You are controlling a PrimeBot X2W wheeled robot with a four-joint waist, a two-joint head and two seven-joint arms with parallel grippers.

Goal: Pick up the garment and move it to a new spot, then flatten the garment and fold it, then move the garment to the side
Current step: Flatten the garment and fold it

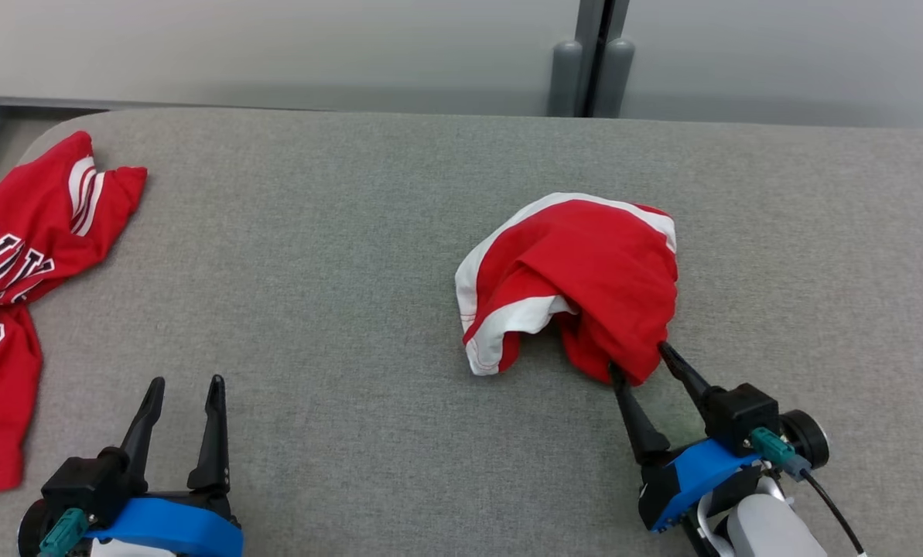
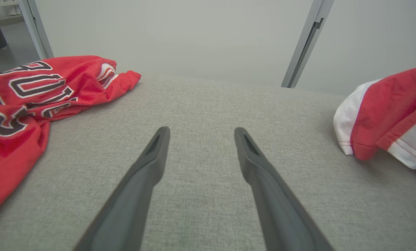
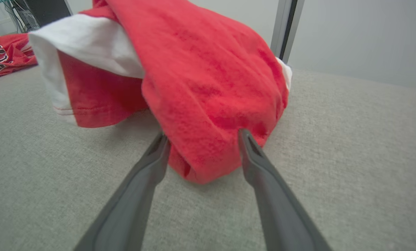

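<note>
garment | near fold inside right hand — fingers spread

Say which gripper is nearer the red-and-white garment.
Right. The right gripper has its jaws around a fold of the red-and-white garment; the left gripper sits far to its left.

Red jersey, large black letters outlined in white, "UL" readable, the rest lost in folds, digit below unclear

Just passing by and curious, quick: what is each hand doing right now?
Left hand: open, holding nothing.
Right hand: open, straddling a fold of the crumpled red-and-white fabric garment, not clamped on it.
</note>
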